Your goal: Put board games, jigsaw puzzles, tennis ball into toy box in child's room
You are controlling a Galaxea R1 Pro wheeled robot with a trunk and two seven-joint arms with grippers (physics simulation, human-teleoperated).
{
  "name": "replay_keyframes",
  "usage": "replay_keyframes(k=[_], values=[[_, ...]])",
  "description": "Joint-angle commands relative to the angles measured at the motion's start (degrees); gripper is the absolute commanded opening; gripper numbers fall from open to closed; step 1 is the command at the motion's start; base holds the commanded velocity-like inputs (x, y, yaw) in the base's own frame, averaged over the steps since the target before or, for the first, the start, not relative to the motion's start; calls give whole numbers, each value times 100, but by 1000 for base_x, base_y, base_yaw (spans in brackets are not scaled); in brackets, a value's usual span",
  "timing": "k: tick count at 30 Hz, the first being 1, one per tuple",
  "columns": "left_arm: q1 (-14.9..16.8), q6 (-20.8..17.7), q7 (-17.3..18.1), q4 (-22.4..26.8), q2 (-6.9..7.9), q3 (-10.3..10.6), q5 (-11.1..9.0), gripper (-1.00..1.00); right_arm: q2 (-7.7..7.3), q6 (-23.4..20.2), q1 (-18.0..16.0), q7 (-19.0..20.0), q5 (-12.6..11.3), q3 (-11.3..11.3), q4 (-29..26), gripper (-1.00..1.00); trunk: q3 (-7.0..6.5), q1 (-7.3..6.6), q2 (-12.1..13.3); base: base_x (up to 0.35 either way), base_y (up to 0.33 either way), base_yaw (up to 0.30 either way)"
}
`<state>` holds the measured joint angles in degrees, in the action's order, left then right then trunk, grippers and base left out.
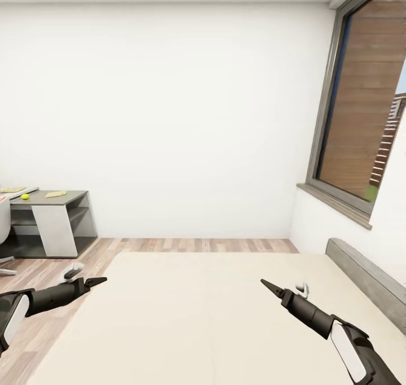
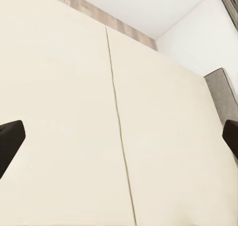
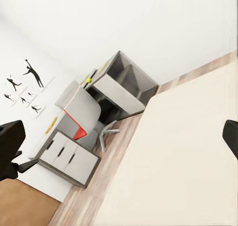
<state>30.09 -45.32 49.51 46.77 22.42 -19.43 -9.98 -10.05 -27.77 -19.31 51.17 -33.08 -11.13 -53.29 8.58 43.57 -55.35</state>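
The robot faces the bed (image 1: 197, 311), both arms out over the plain beige mattress. Left gripper (image 1: 79, 276) spread wide, nothing in it; right gripper (image 1: 287, 288) likewise agape and empty. No board games on the stretch of mattress in view. Off by the room's far left corner stands the table (image 1: 51, 200), with the tennis ball (image 1: 25, 196) near its front edge and a yellowish jigsaw puzzle (image 1: 56, 193) just beside it. This looks like a search-and-travel step; next, probably turn to find a toy.

White walls (image 1: 169, 108), wood-plank floor (image 1: 197, 245), grey-framed window (image 1: 361, 108), perhaps brick outside, even light
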Motion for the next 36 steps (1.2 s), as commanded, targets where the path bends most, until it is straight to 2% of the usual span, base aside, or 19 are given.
replay_keyframes(k=[1,10,27,32,36], values=[[5,-30,14,1,-1,-8,-4,100,-2,-45,-4,6,-40,-3,3,100,9,1,-6,0,-294,0],[5,-30,14,-1,-1,-8,-4,100,0,-45,-4,7,-40,-1,1,100,9,1,-6,0,-189,0],[5,-30,14,-1,8,-11,-4,100,3,-48,-11,-22,-40,0,3,100,9,1,-6,0,-20,0],[5,-30,14,-1,8,-11,-4,100,3,-60,-20,-145,-40,3,3,100,9,1,-6,0,0,0],[5,-35,14,-1,4,-10,-4,100,3,-73,-26,-384,-42,5,3,100,9,1,-6,0,12,0]])
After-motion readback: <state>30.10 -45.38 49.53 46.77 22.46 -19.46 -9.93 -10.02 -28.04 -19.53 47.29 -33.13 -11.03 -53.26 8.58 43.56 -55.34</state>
